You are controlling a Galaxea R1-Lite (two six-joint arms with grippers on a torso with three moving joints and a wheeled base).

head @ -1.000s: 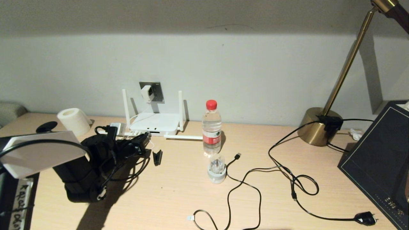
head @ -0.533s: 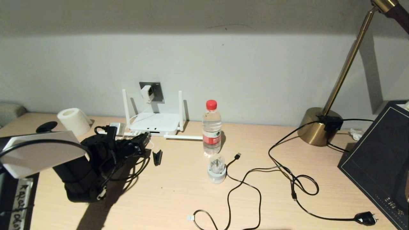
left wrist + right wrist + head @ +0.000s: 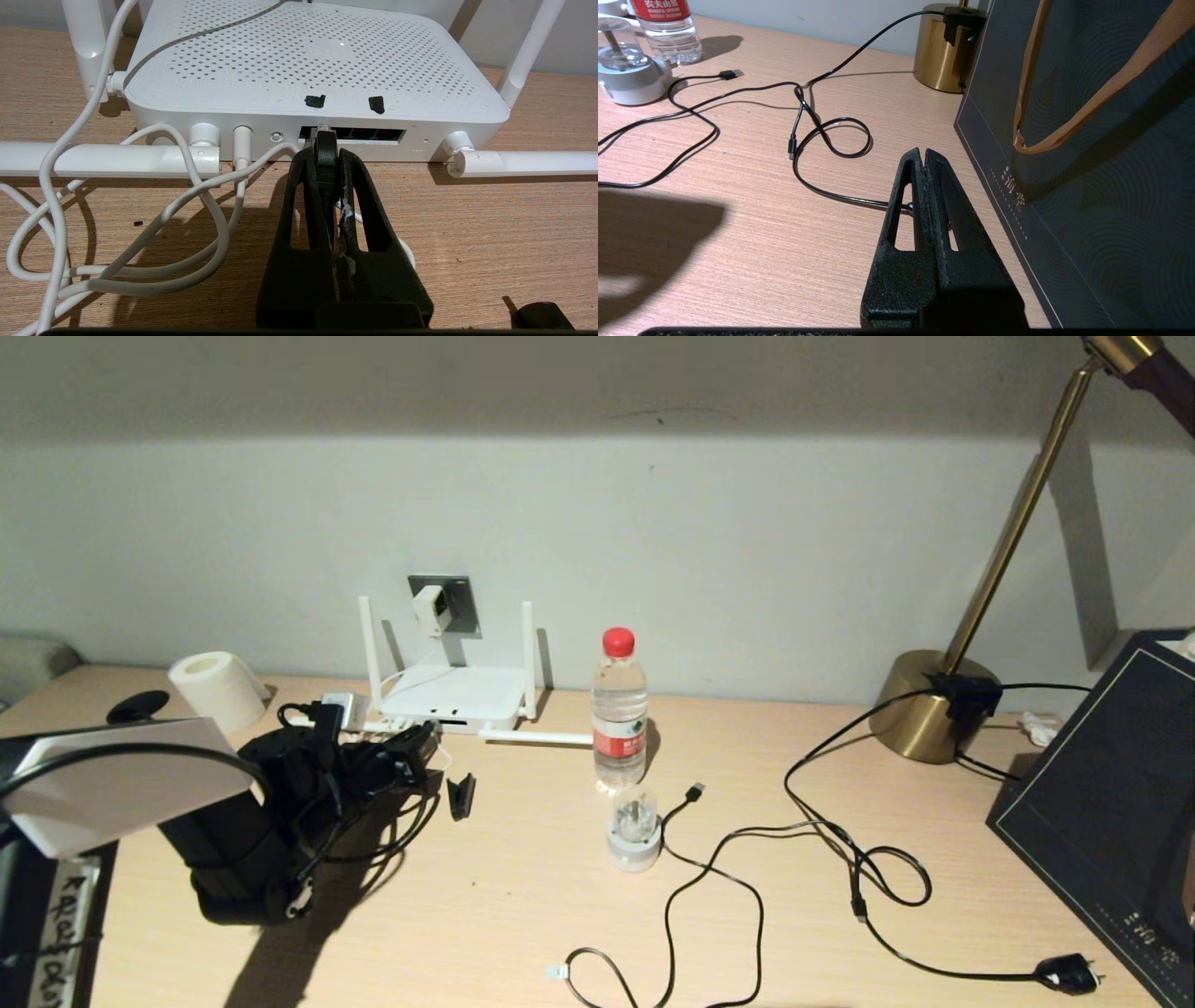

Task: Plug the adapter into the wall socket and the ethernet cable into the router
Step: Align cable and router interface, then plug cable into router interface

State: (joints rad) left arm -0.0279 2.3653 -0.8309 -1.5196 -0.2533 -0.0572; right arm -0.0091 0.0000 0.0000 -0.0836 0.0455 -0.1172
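The left gripper is clamped on the ethernet cable's plug, its clear tip at the router's dark port row. The adapter sits in the wall socket. A skewed push may jam the plug or shove the router back. The right gripper idles, jaws closed, empty.

The white adapter is seated in the grey wall socket; the ethernet cable's clear-tipped plug is held at the white router's port slot.

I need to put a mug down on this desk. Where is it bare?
Bare: the front strip between the left hand and the round plug piece. Crowded: around the router, and right of the bottle, where black cables loop.
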